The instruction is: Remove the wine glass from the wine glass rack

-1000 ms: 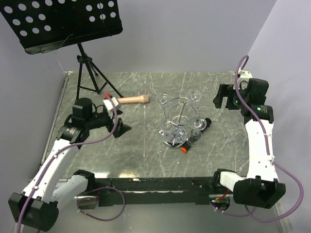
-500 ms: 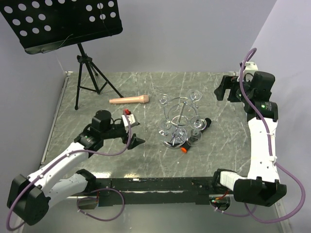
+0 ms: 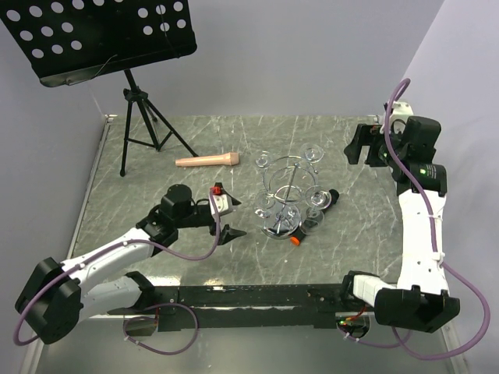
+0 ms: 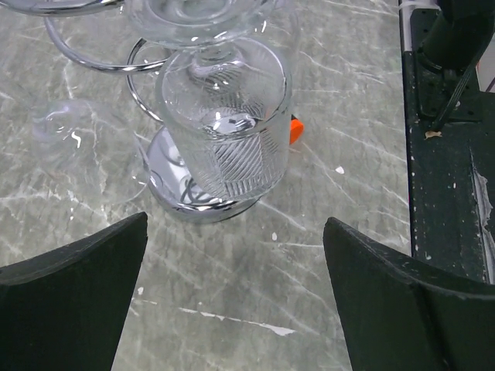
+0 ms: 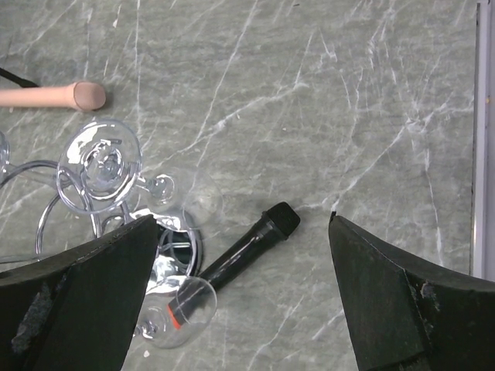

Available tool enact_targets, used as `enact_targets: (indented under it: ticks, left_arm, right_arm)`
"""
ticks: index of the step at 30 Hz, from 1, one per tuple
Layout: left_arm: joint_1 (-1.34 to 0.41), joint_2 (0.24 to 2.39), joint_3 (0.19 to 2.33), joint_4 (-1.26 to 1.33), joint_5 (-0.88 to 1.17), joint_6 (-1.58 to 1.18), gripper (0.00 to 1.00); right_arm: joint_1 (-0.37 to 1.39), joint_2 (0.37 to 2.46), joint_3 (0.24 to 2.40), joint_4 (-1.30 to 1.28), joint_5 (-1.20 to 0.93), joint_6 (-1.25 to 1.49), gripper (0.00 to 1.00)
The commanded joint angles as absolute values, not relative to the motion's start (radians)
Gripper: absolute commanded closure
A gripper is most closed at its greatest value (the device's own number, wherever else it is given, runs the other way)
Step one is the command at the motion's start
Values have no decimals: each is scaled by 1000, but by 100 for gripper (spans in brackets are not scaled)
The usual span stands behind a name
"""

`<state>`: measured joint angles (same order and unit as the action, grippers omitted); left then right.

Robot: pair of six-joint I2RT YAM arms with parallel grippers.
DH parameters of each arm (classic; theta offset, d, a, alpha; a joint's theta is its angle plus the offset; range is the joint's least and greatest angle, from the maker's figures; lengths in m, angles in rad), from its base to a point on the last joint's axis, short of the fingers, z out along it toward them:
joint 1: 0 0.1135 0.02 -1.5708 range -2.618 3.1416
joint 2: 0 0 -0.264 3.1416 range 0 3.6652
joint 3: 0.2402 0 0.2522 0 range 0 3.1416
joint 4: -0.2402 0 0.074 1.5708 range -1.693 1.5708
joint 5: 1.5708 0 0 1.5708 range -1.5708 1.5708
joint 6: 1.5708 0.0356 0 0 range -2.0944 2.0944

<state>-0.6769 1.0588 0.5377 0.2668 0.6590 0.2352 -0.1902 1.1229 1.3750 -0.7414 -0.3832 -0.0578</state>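
Note:
The wine glass rack (image 3: 282, 181) is a chrome wire stand near the table's middle, with several wine glasses hanging upside down from its arms. In the left wrist view one ribbed wine glass (image 4: 226, 131) hangs right ahead, above the rack's shiny disc base (image 4: 174, 202). My left gripper (image 3: 228, 222) is open, well above the table just left of the rack, and nothing is between its fingers (image 4: 85, 270). My right gripper (image 3: 362, 149) is open too, held high at the back right and looking down on the rack (image 5: 93, 201) and a glass foot (image 5: 99, 165).
A black microphone (image 3: 321, 204) with an orange end lies against the rack's right side and shows under the right gripper (image 5: 241, 249). A tan microphone lies to the left of the rack, toward the back. A black tripod music stand (image 3: 140, 117) occupies the back left corner.
My left arm has swung right and forward, bringing its open gripper from the table's left side up close to the rack. The right arm shifted slightly back early on, then held still.

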Motion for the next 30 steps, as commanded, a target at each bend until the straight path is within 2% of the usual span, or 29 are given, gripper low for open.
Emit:
enact_targets:
  ticks: [1, 9, 18, 24, 30]
  left_arm:
    - [-692, 1080, 525, 409, 678, 204, 0]
    - [-727, 1143, 497, 529, 672, 193, 0]
    - [-744, 1207, 483, 601, 655, 17, 0]
    - [-762, 1218, 465, 673, 615, 8, 0]
    - [-796, 1287, 486, 755, 457, -54, 0]
  right_arm:
    - [-192, 1066, 1396, -750, -362, -80, 3]
    - [-190, 1039, 1350, -756, -361, -80, 3]
    - [-192, 1057, 1368, -770, -373, -95, 3]
    - [-192, 1063, 1384, -785, -371, -103, 3]
    - [-192, 1063, 1376, -782, -380, -107, 3]
